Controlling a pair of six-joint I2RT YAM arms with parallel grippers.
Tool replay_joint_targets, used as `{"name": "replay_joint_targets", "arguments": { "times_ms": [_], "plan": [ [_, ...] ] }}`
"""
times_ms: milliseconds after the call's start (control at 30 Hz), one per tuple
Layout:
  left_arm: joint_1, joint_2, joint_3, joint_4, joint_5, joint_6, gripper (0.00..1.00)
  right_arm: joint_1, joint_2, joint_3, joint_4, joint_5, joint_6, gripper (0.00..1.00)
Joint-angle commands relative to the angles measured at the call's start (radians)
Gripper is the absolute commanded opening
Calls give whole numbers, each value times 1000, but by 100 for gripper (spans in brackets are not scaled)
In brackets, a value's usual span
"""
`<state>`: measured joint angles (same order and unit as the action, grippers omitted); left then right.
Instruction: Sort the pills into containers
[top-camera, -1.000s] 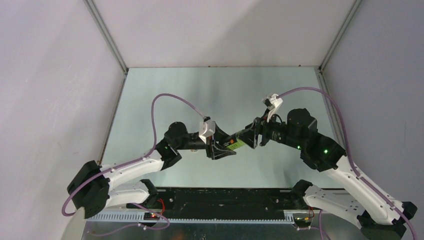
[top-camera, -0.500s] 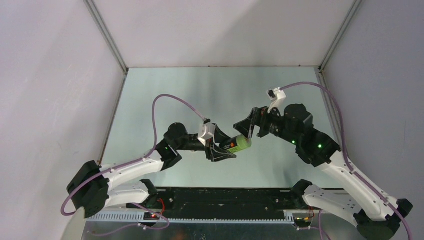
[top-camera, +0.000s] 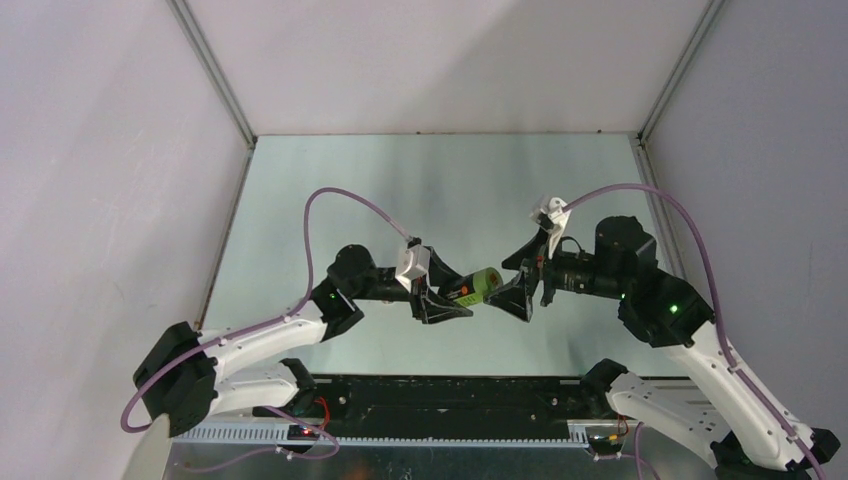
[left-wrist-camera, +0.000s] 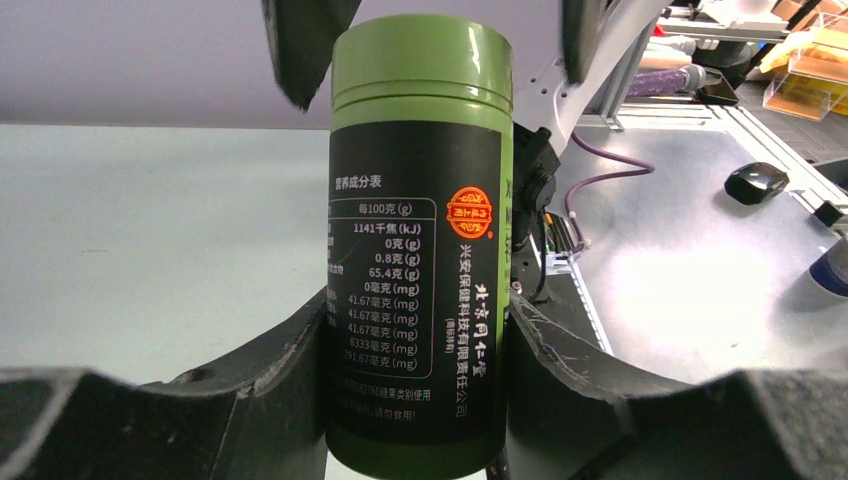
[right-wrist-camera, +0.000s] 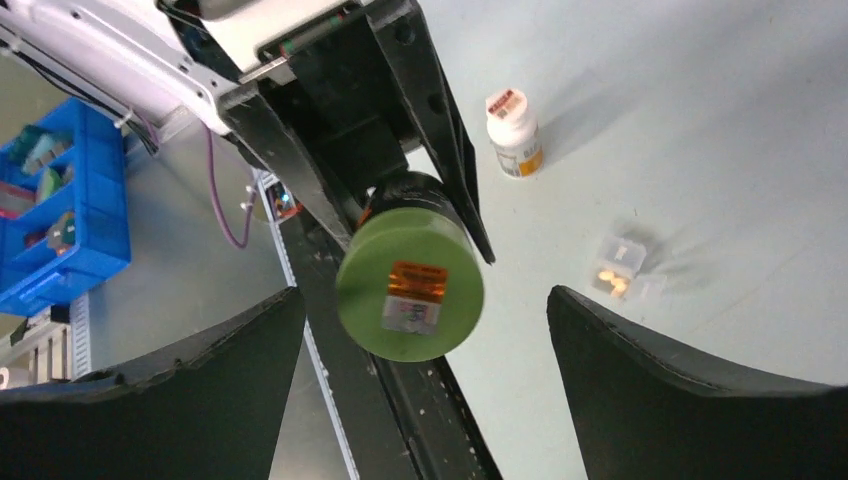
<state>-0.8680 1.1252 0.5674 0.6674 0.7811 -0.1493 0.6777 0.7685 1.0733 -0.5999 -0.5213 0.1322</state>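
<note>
Pill box lying on table, yellow pills inside. Left gripper pinching green bottle mid-air; right gripper hovering at cap, jaws spread wide. Risk: right jaws closing off-centre, levering bottle out of left grip, bottle dropping, pills scattering.

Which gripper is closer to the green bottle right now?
Left. The left gripper is clamped on the lower body of the green bottle. The right gripper is open, its fingers flanking the cap end without touching it.
</note>
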Motion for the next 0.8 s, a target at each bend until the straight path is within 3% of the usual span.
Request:
{"name": "replay_joint_targets", "arguments": {
  "times_ms": [0,300,500,567,667,767],
  "plan": [
    [-2,-1,60,41,42,6,0,0,31,48,-43,-2,-68,93],
    [-2,16,61,58,67,-6,0,-5,69,50,38,-8,21,67],
    [-2,27,62,64,58,-6,0,-4,98,44,63,49,97,75],
    [-2,25,60,65,51,-6,0,-5,106,44,73,69,122,68],
    [-2,21,57,57,13,5,0,-9,118,43,87,74,191,48],
    [-2,13,53,44,-49,14,0,-6,138,43,95,121,297,39]
  ]
}}
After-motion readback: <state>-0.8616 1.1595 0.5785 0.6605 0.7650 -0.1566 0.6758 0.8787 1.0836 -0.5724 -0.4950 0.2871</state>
